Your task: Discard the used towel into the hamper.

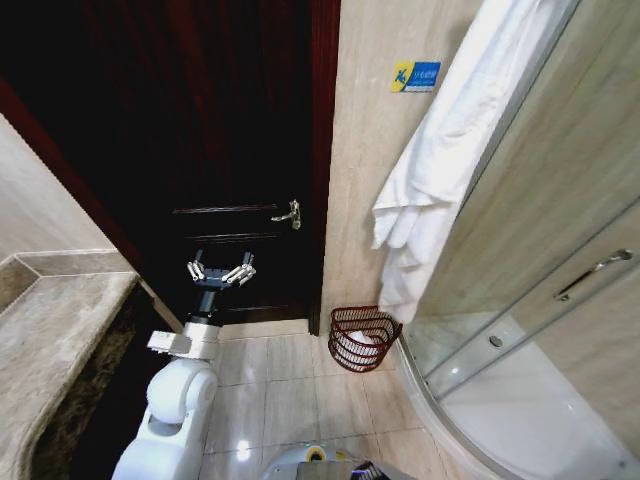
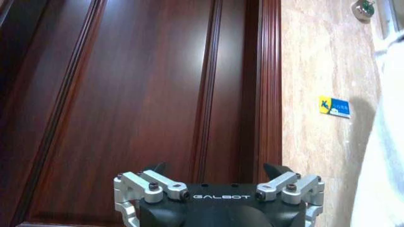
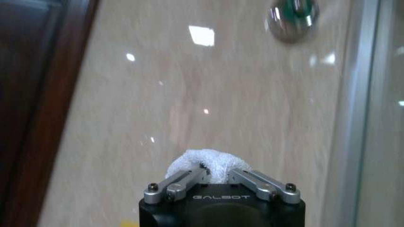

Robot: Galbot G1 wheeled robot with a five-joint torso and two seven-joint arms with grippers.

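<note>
Now the right gripper [image 3: 213, 176] pinches a fold of the white towel [image 1: 445, 150], which hangs above the hamper [image 1: 362, 338], probably to pull it off; the hamper stands on the floor beside the dark door [image 1: 230, 150], where the left gripper [image 1: 221, 272] waits with fingers spread

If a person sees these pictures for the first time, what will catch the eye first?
Most likely the white towel hanging on the beige wall beside the shower glass, with the hamper on the floor below it. Next, the left gripper, open, raised before the dark wooden door. The right gripper pinches white cloth.
</note>
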